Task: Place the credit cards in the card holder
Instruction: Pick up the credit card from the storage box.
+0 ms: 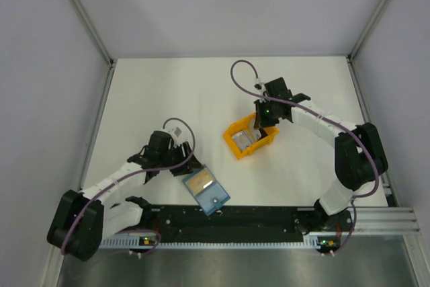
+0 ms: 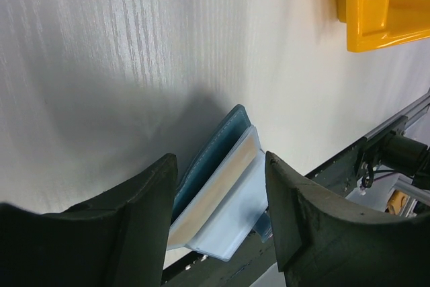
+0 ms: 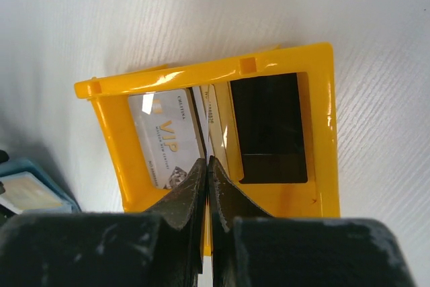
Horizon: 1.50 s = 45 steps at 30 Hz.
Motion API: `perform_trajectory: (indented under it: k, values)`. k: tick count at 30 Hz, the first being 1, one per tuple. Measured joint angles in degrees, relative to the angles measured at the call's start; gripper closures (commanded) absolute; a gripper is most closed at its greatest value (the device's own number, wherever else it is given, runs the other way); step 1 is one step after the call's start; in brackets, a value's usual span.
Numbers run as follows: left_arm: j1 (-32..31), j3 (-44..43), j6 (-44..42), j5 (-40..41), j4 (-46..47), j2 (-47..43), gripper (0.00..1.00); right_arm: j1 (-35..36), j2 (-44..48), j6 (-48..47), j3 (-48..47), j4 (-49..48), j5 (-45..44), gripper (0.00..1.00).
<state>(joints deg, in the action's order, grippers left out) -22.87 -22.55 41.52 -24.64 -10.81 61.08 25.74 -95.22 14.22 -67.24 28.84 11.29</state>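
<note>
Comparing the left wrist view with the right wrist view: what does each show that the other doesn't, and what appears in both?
Only left wrist: the dark rail along the edge of the table. Only right wrist: the right claw, shut, and the inside of the yellow tray, holding a pale VIP card and a black card. Both: that tray, the left claw, open, the blue card holder with a tan card in it, and the table.

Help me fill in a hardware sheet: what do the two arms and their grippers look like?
Both arms have white links and black joints: left arm, right arm. A mauve cable loops along each. Small green lights glow at the bases. The left gripper and right gripper have matte black, curved, tapering fingers.
</note>
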Motion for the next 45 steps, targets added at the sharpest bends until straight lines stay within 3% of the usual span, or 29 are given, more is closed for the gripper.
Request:
perform_trajectory:
  k: [12, 27, 29, 31, 39, 42, 45]
  values:
    - [-2.2, -0.5, -1.1, 4.9, -2.3, 2.4, 0.39, 0.0, 1.9, 1.5, 0.0, 0.1, 4.3, 1.0]
    - [-2.4, -0.5, -3.6, -0.3, -1.2, 3.8, 0.94, 0.0, 6.5, 2.4, 1.2, -0.1, 7.4, 1.0]
    - [-2.4, -0.5, -4.0, -1.1, -1.2, 4.8, 0.93, 0.0, 7.8, 2.4, 1.2, -0.1, 8.0, 1.0]
    - [-2.5, -0.5, -4.3, -1.8, -1.1, 5.8, 0.8, 0.0, 9.0, 2.4, 1.2, -0.1, 8.5, 1.0]
    - [-2.7, -0.9, -5.3, -3.2, -1.1, 5.1, 0.72, 0.0, 10.4, 2.4, 1.2, 0.0, 10.3, 1.0]
    - [-2.7, -0.9, -5.3, -4.3, -0.9, 4.9, 0.74, 0.0, 10.4, 2.4, 1.3, 0.0, 11.1, 1.0]
    - [-2.7, -0.7, -5.3, -5.0, -0.5, 4.7, 0.87, 0.0, 10.5, 2.4, 1.9, 0.0, 11.6, 1.0]
